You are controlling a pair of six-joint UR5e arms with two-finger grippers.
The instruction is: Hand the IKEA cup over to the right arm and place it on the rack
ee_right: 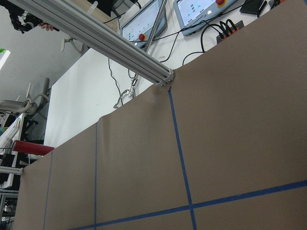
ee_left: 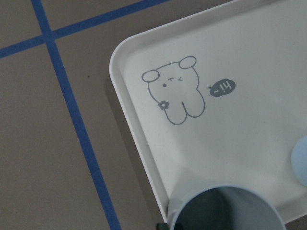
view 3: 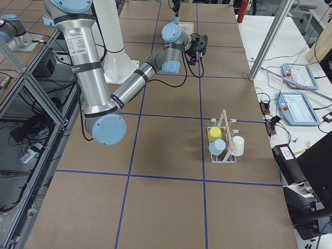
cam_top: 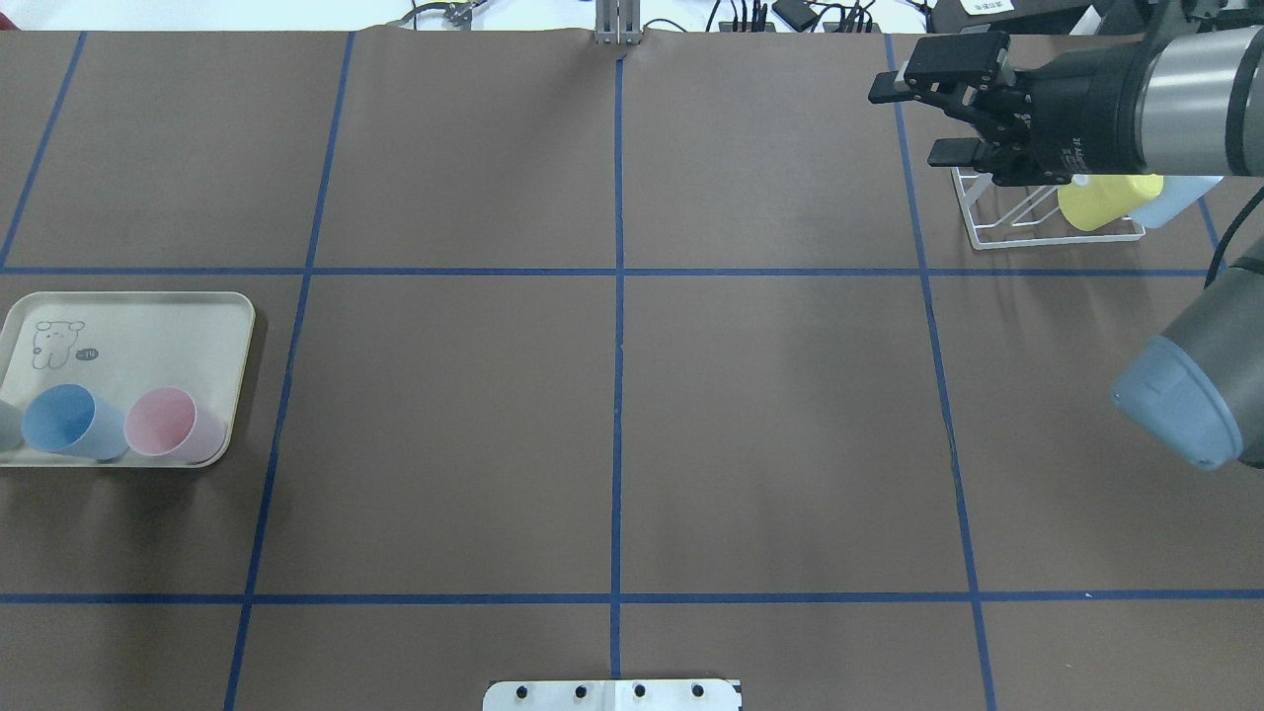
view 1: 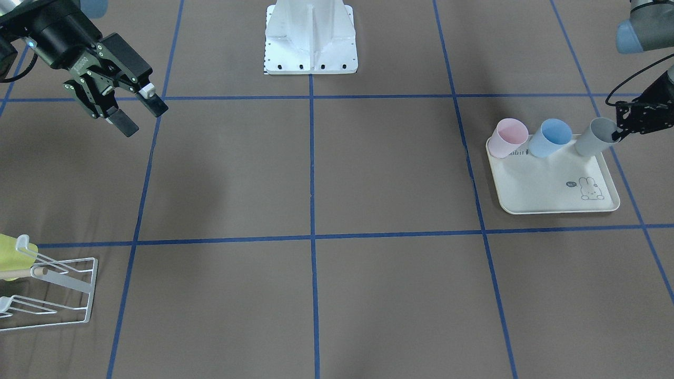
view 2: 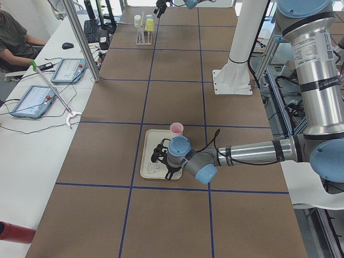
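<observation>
A grey cup [view 1: 594,137] stands at the corner of the cream rabbit-print tray [view 1: 553,192], beside a blue cup [view 1: 550,138] and a pink cup [view 1: 508,137]. My left gripper [view 1: 615,136] is at the grey cup's rim and looks shut on its wall. The left wrist view shows that cup [ee_left: 225,208] close below the camera. My right gripper [cam_top: 913,123] is open and empty, in the air just left of the white wire rack [cam_top: 1027,225]. The rack holds a yellow cup [cam_top: 1106,202], a light-blue one and a white one [view 3: 237,145].
The robot's white base plate [view 1: 310,39] is at the table's middle on the robot's side. An operator [view 2: 16,37] sits at a side desk with tablets [view 2: 35,99]. Blue tape lines grid the brown table.
</observation>
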